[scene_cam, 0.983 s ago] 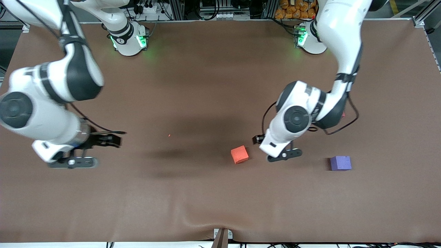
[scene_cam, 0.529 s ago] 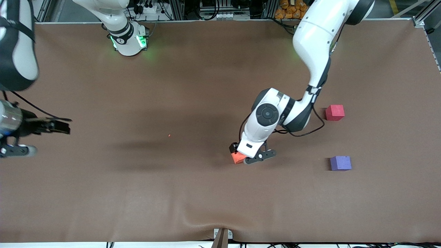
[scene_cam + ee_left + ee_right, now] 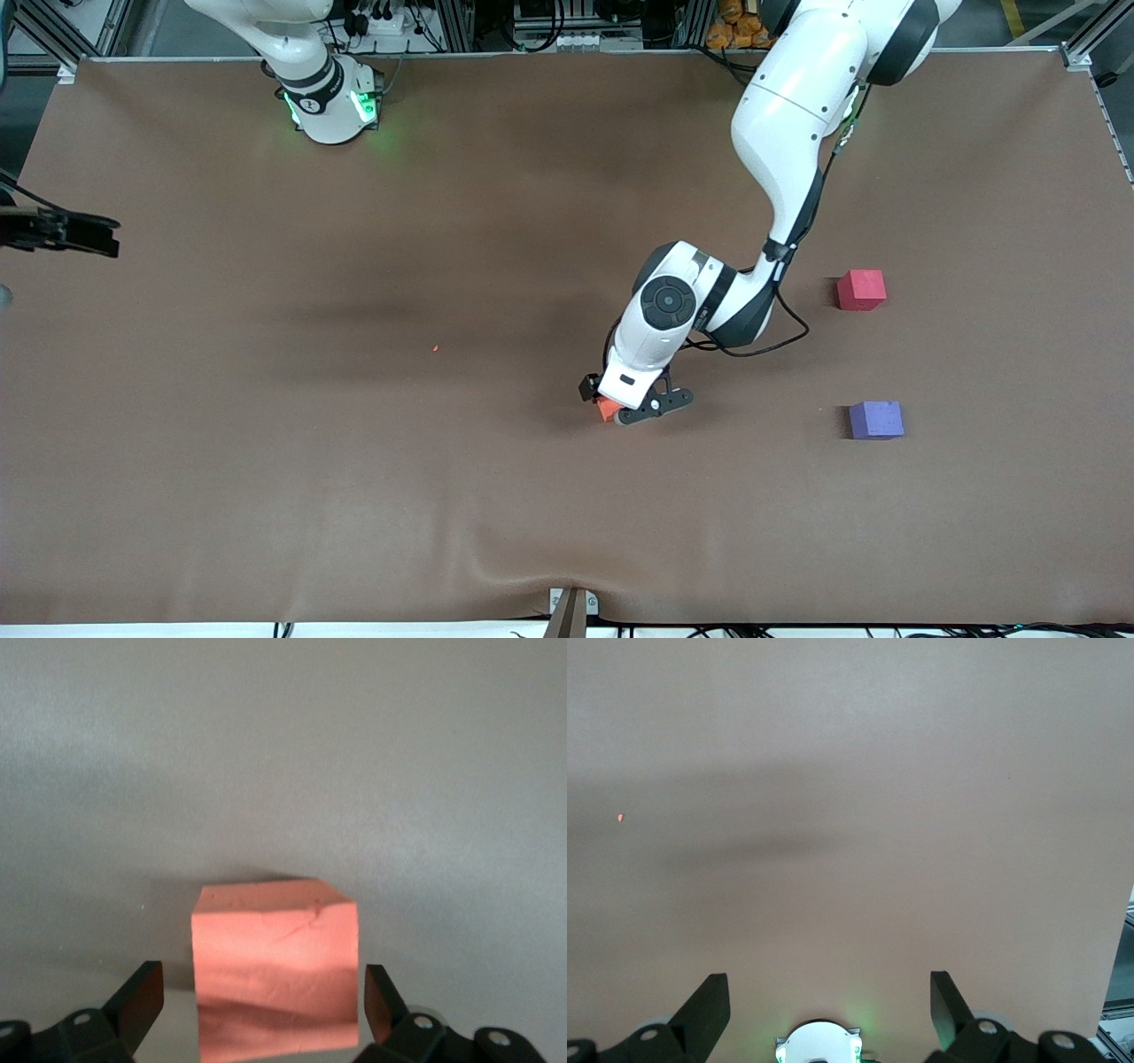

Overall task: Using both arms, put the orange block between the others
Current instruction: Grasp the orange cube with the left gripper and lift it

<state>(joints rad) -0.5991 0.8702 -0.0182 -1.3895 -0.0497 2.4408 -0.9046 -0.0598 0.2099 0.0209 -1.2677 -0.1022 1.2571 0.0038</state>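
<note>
The orange block (image 3: 606,410) (image 3: 276,970) lies on the brown table, mostly covered by the left hand in the front view. My left gripper (image 3: 613,403) (image 3: 263,992) is down over it and open, with one fingertip on each side of the block and small gaps between them. The pinkish-red cube (image 3: 861,290) and the purple cube (image 3: 876,419) sit apart toward the left arm's end, the purple one nearer the front camera. My right gripper (image 3: 84,234) (image 3: 830,992) hangs open and empty over the table's edge at the right arm's end.
A tiny orange crumb (image 3: 435,347) (image 3: 621,818) lies on the table mat. The right arm's green-lit base (image 3: 332,102) (image 3: 819,1043) stands at the table's back edge. The mat bulges in a wrinkle (image 3: 567,571) at the front edge.
My left gripper has swung from beside the orange block to over it, fingers now straddling it. The right arm has pulled away toward its end of the table, nearly leaving the view.
</note>
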